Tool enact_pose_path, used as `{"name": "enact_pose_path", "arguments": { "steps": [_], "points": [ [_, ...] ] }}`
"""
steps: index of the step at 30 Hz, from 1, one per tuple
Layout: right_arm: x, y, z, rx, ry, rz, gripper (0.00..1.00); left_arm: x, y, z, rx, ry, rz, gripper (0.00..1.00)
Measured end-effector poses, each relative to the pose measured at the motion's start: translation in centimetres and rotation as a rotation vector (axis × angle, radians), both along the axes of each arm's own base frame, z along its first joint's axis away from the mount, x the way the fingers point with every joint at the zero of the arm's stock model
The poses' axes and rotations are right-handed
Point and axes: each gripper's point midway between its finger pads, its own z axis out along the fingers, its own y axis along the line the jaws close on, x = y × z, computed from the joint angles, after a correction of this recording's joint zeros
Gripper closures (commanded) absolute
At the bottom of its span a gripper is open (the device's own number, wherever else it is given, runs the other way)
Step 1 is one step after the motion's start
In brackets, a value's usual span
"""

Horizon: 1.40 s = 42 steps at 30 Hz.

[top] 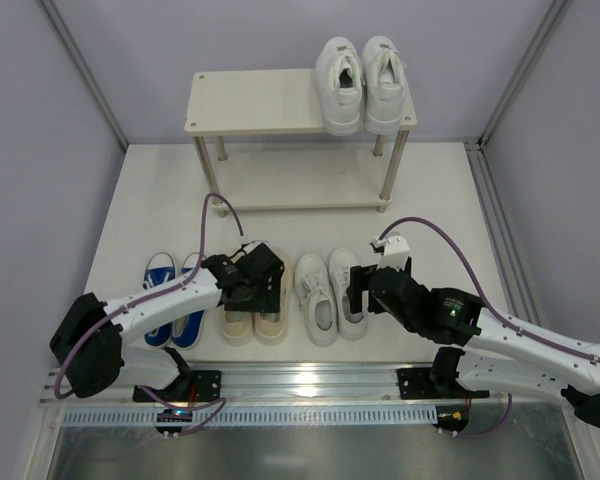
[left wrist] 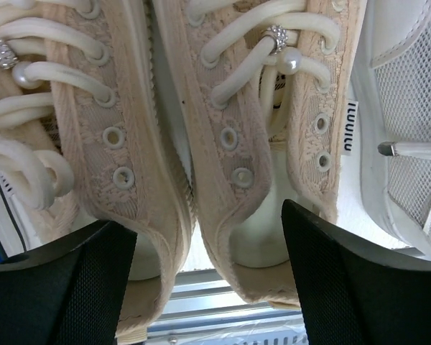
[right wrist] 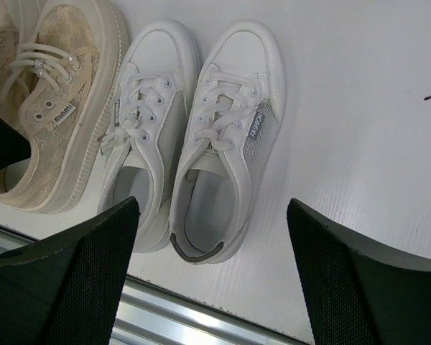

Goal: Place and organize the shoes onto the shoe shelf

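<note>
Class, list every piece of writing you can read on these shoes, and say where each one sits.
"miumiu", letters uncertain: side tag of a beige shoe.
"FASHION": side tag of a white shoe.
The tag on its partner: too small to read.

Eight shoes are counted, in four pairs: one large white pair [top: 342,85] at upper right, one blue pair [top: 161,272] at lower left, one beige pair [top: 238,325] and one smaller white pair [top: 317,305] at lower centre. One shoe shelf [top: 250,102] is shown, with two boards and four legs. Two arms are seen, the left arm [top: 145,305] and the right arm [top: 525,340].
</note>
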Motion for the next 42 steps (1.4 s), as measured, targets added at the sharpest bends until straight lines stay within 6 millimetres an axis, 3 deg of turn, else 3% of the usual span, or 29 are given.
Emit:
{"name": "enact_pose_path", "arguments": {
  "steps": [4,7,9,10,11,20,23,29,38,42],
  "points": [
    [0.0,0.0,-0.1,-0.003,0.003,-0.001,0.15,0.1,-0.5,-1.1,0.02,0.015,-0.008,0.34],
    [0.0,0.0,-0.1,-0.004,0.003,-0.002,0.15,0.2,-0.2,-1.9,0.05,0.022,-0.002,0.54],
    [0.0,0.0,-0.1,-0.003,0.003,-0.002,0.15,0.3,0.2,-2.1,0.068,0.014,0.004,0.73],
    [0.0,-0.1,-0.1,-0.001,0.002,-0.003,0.15,0.3,0.4,-2.2,0.077,0.009,0.006,0.92],
    [0.0,-0.1,0.0,-0.001,0.002,-0.003,0.15,0.4,0.4,-2.1,0.077,0.005,0.01,1.0],
    [0.0,-0.4,0.4,0.011,-0.01,-0.011,0.15,0.6,1.0,-1.0,0.098,-0.024,0.026,1.0],
    [0.0,-0.6,0.7,0.023,-0.019,-0.015,0.15,0.9,1.5,1.4,0.109,-0.056,0.02,1.0],
    [-0.1,-1.0,1.2,0.037,-0.034,-0.023,0.15,2.5,1.4,10.1,0.039,-0.203,0.014,1.0],
    [-0.3,-2.2,1.9,0.046,-0.053,-0.038,0.15,3.5,3.0,18.2,0.059,-0.334,0.016,1.0],
    [-0.4,-2.8,2.3,0.055,-0.067,-0.047,0.15,4.8,3.5,24.4,0.062,-0.44,0.006,1.0]
  ]
}}
